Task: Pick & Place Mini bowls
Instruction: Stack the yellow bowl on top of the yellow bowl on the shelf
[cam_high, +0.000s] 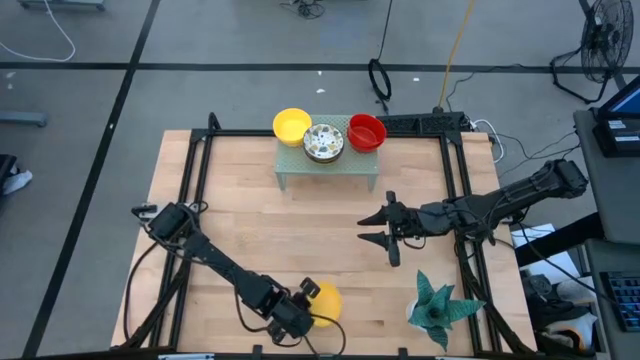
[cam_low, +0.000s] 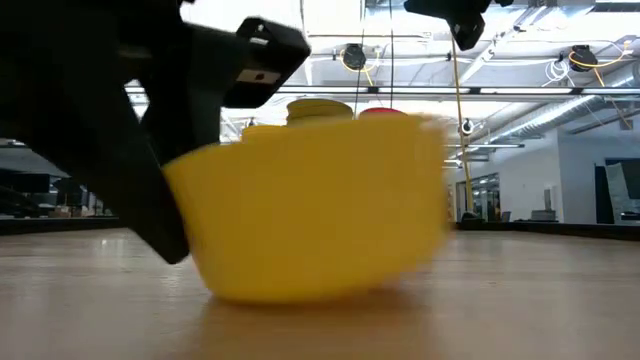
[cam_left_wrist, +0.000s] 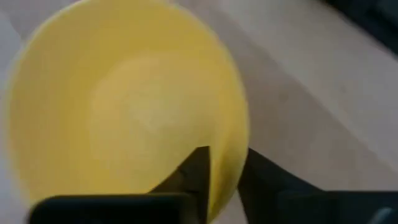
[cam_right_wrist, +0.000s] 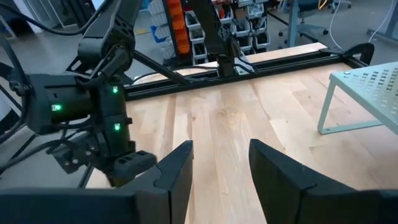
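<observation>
- The left claw (cam_high: 308, 308) is positioned at the near edge of the worktop (cam_high: 240, 230), close to its middle.
- The left claw grasps the rim of a yellow mini bowl (cam_high: 325, 303). In the left wrist view, one finger (cam_left_wrist: 193, 177) sits inside the bowl and the other outside, with the bowl wall (cam_left_wrist: 227, 168) clamped between them.
- In the low view, the yellow mini bowl (cam_low: 315, 215) is upright with its base on or just above the wood; contact cannot be confirmed.
- The right claw (cam_high: 385, 228) hovers above the worktop right of centre, released, with its fingers (cam_right_wrist: 177, 168) spread apart and nothing between them.
- The pale green rack (cam_high: 330, 165) stands at the far edge of the worktop, centred.
- Three mini bowls rest on the rack in a row: a second yellow bowl (cam_high: 291, 125) at its left end, a speckled white bowl (cam_high: 324, 142) in the middle, and a red bowl (cam_high: 367, 131) at its right end.
- The green plant (cam_high: 438, 305) stands at the near right corner, well apart from the held bowl.
</observation>
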